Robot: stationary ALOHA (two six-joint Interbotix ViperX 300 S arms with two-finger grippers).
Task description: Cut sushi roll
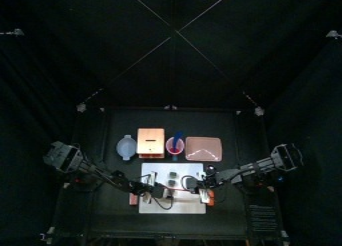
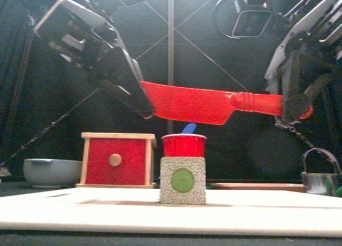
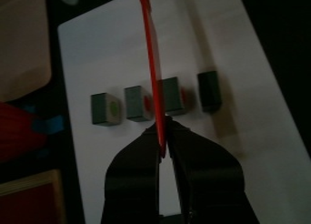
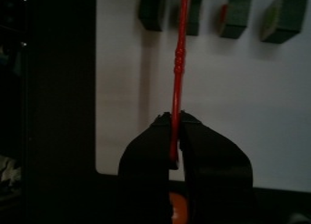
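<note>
Hovering above a white cutting board, a red toy knife is held level between two black robot arms. The right gripper is clenched on the knife's handle, so the blade runs out edge-down over the board. The left gripper has its fingers on either side of the blade's far end; whether it truly grips or has let go cannot be told. On the board, directly under the blade, sits the sushi roll, dark green and already lying as four separate pieces in a row, with the blade lined up over the second gap. The cutting therefore looks largely done. Beyond the board stand a red wooden box, a red cup and a grey bowl.
</note>
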